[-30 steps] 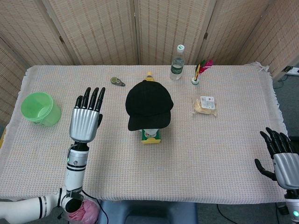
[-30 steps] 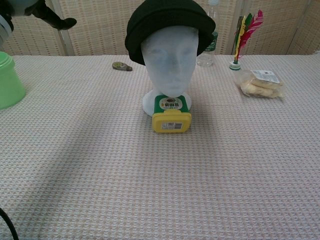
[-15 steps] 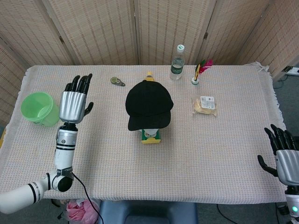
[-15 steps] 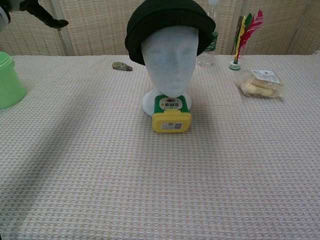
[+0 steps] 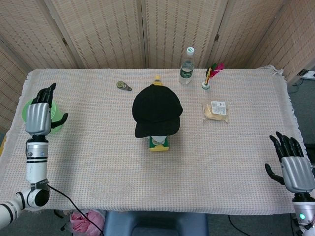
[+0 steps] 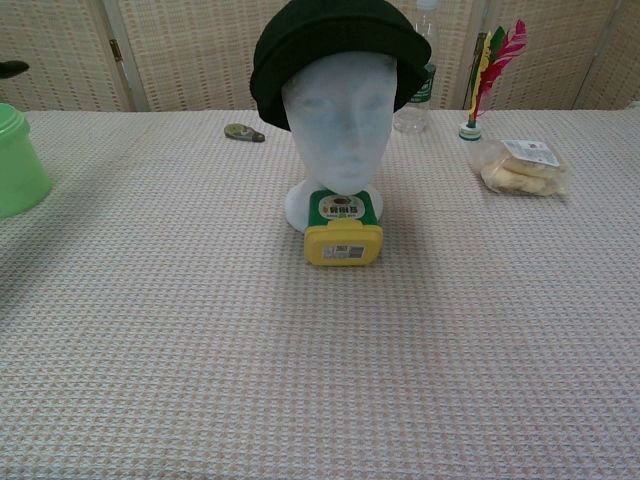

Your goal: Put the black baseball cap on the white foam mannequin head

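Observation:
The black baseball cap sits on top of the white foam mannequin head, its brim toward the table's near side; in the chest view the cap covers the crown above the face. My left hand is raised at the table's far left, fingers apart, holding nothing, well away from the cap. My right hand hangs off the near right corner, fingers spread and empty. In the chest view only a dark fingertip of the left hand shows at the left edge.
A yellow-and-green container lies against the mannequin's base. A green cup stands at far left, partly behind my left hand. At the back are a water bottle, a feather shuttlecock, a small tape measure, and a snack bag.
My left hand has swung leftward and back toward the table's left edge, away from the cap. The right hand shifted slightly. Cap and mannequin head have not moved.

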Available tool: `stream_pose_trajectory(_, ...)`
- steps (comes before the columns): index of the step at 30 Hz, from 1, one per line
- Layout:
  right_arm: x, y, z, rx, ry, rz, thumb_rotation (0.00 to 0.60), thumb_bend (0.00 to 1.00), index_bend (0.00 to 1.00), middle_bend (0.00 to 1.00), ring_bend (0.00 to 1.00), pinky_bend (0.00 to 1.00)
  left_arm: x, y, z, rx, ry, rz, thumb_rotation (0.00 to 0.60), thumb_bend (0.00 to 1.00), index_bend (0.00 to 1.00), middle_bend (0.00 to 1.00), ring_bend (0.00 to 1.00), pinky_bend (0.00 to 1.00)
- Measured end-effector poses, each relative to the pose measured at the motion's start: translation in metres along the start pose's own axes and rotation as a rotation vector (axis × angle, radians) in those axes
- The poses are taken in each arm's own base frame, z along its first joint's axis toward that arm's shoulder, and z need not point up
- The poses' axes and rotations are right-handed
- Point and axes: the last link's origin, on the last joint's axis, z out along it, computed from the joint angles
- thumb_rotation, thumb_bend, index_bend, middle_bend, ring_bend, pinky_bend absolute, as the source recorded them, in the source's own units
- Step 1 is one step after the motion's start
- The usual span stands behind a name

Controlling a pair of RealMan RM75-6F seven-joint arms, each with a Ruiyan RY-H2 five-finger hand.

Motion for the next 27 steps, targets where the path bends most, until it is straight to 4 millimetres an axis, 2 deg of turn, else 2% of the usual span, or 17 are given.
stream_pose_trajectory(2, -0.002, -0.001, 0.000, 0.003, -0.009, -0.003, 0.600, 0.29, 0.00, 0.00, 0.00, 0.00, 0.000, -0.019, -0.018, 0.018, -0.025, 0.011, 0.450, 0.26, 0.04, 0.14, 0.10, 0.33)
stream_pose_trajectory(4, -0.004, -0.002, 0.000, 0.009, -0.020, -0.007, 0.600, 0.29, 0.00, 0.00, 0.00, 0.00, 0.000, -0.033, -0.040, 0.020, -0.060, 0.027, 0.264, 0.26, 0.02, 0.09, 0.06, 0.29)
stream_pose_trajectory(7, -0.006, -0.004, -0.001, 0.018, -0.029, -0.013, 0.600, 0.29, 0.00, 0.00, 0.00, 0.00, 0.002, -0.049, -0.074, 0.013, -0.114, 0.056, 0.128, 0.26, 0.00, 0.04, 0.01, 0.24)
stream_pose_trajectory(9, -0.008, -0.006, -0.002, 0.025, -0.037, -0.018, 0.600, 0.29, 0.00, 0.00, 0.00, 0.00, 0.004, -0.056, -0.096, 0.010, -0.145, 0.060, 0.087, 0.26, 0.00, 0.02, 0.00, 0.22)
stream_pose_trajectory(13, -0.011, -0.008, -0.003, 0.036, -0.049, -0.026, 0.600, 0.29, 0.00, 0.00, 0.00, 0.00, 0.012, -0.068, -0.145, 0.002, -0.184, 0.072, 0.068, 0.26, 0.00, 0.00, 0.00, 0.19)
stream_pose_trajectory(19, -0.017, -0.011, -0.004, 0.049, -0.078, -0.045, 0.600, 0.29, 0.00, 0.00, 0.00, 0.00, 0.025, -0.075, -0.196, 0.003, -0.193, 0.131, 0.067, 0.26, 0.00, 0.00, 0.00, 0.19)
stream_pose_trajectory(27, -0.023, -0.018, -0.004, 0.070, -0.087, -0.067, 0.600, 0.29, 0.00, 0.00, 0.00, 0.00, 0.029, -0.083, -0.221, 0.057, -0.208, 0.161, 0.105, 0.26, 0.00, 0.00, 0.00, 0.18)
